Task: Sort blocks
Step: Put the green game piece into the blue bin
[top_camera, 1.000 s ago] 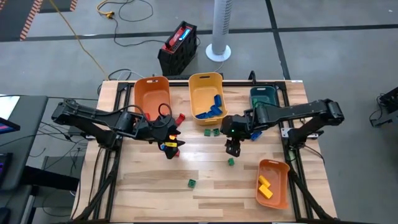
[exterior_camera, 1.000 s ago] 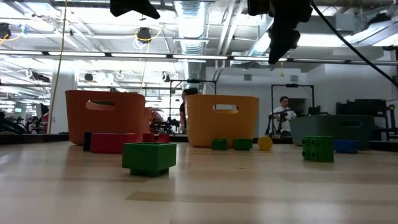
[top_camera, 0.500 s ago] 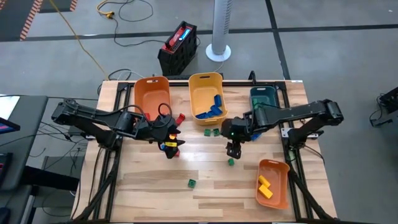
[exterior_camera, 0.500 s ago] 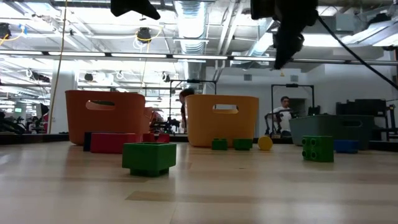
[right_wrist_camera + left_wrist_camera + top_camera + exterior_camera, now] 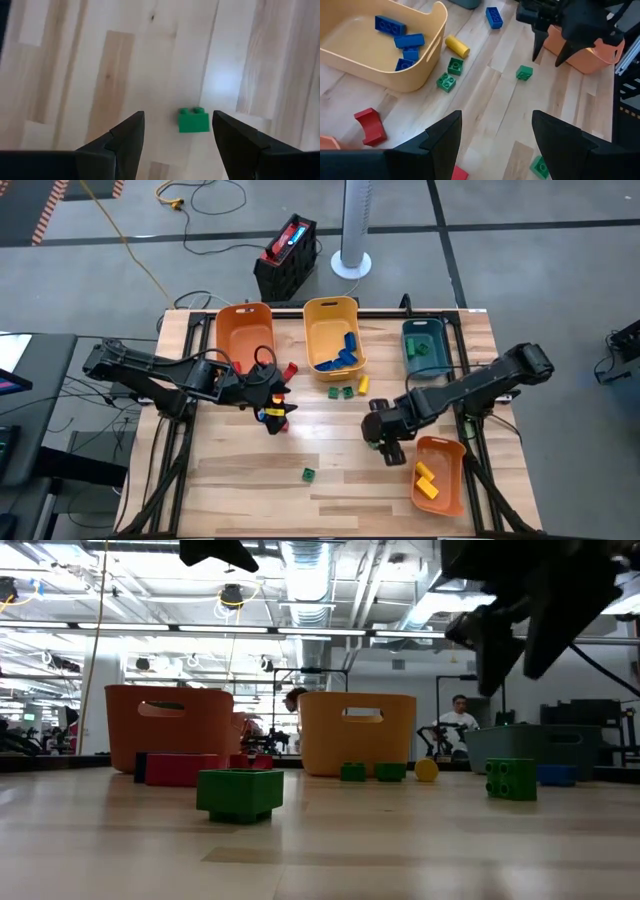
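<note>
The right claw [image 5: 389, 452] hangs with fingers apart over a green block [image 5: 194, 121] on the table [image 5: 330, 480], near the orange bin [image 5: 440, 473] at the right edge. The left claw [image 5: 279, 412], fingers apart, waits above red blocks [image 5: 283, 426].

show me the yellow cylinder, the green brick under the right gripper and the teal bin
yellow cylinder [image 5: 457, 46], left wrist view, middle of its side
green brick [image 5: 194, 121], right wrist view, middle of its side face
teal bin [image 5: 409, 355], high view, its left rim
</note>
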Controlling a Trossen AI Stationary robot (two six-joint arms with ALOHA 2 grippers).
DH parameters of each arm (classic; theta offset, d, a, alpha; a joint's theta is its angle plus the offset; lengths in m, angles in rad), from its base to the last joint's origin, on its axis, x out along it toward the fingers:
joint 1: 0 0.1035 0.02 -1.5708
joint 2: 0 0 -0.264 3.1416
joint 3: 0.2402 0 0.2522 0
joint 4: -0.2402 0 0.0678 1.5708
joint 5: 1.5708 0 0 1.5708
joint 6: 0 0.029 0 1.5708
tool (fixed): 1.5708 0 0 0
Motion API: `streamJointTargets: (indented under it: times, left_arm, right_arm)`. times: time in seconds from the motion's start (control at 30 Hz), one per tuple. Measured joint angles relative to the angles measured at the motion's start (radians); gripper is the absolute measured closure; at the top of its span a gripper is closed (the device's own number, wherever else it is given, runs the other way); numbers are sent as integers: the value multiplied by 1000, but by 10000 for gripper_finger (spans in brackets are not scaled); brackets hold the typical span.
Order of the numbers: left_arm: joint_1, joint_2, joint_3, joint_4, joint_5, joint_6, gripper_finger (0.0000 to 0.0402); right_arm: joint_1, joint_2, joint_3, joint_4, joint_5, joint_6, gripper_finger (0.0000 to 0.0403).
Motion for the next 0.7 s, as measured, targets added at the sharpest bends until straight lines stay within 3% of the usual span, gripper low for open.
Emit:
streamJointTargets:
  times: [0.7]
  left_arm:
    - [0, 0, 0, 1, -9, 0, 166]
  right_arm:
    - [-22, 0, -206, 215, 2, -53, 158]
